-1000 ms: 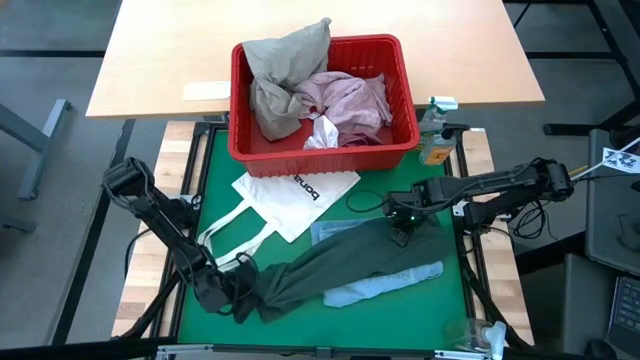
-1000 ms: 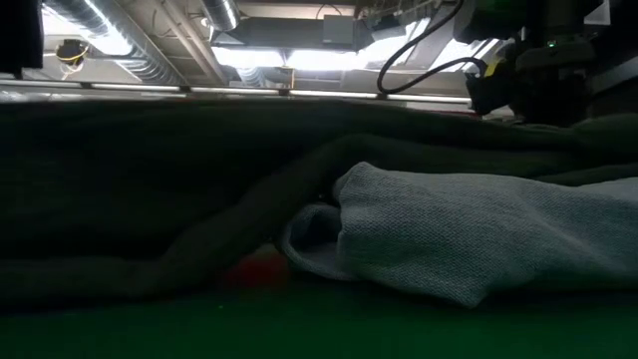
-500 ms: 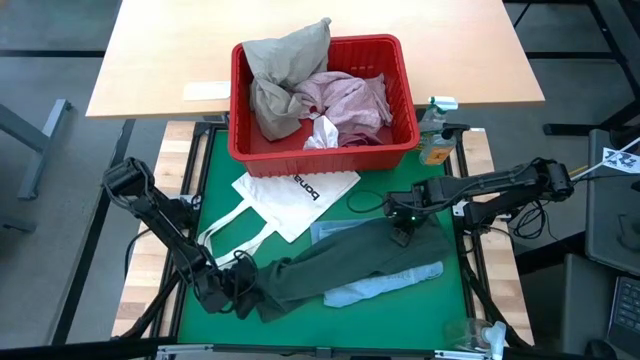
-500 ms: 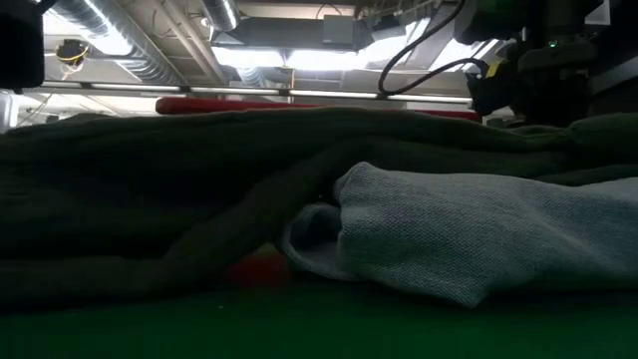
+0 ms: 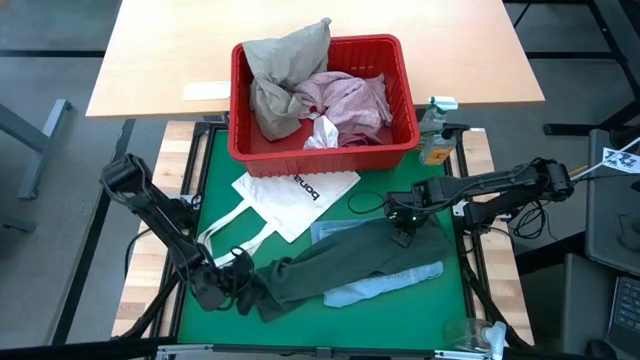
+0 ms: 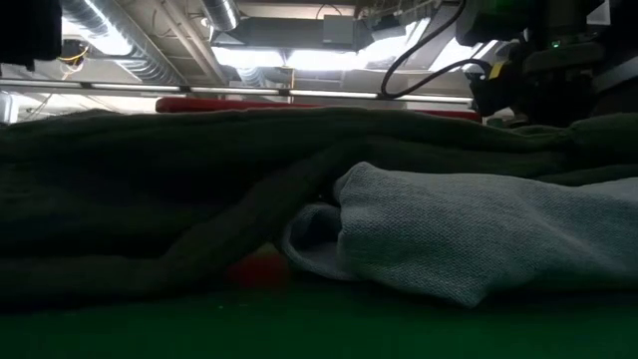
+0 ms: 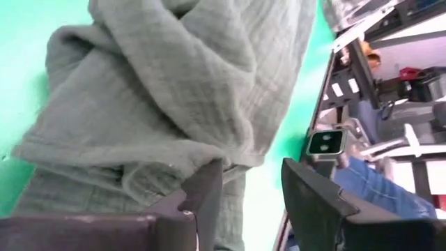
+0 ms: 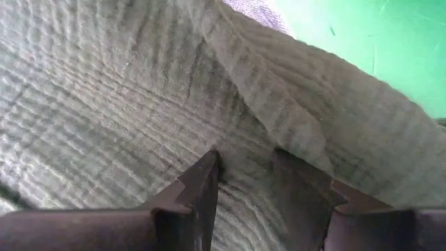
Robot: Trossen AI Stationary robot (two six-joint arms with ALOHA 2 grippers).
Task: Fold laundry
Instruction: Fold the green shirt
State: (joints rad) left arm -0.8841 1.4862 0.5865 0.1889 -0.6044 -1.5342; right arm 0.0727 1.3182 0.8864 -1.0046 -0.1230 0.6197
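at about seven o'clock on the table point(image 5: 440, 300), the left gripper point(image 5: 243, 281) is seen with its jaws parted, the bunched end of the dark grey-green garment point(image 5: 345, 262) lying just past them, not clearly held. a light blue garment point(image 5: 385, 283) is tucked under its near edge. at three o'clock the right gripper point(image 5: 403, 233) is over the same garment, its jaws parted, not pinching it. farther off, at twelve, more laundry is heaped in the red basket point(image 5: 398, 148). the released end could slump and undo the fold, or the blue piece be dragged along.
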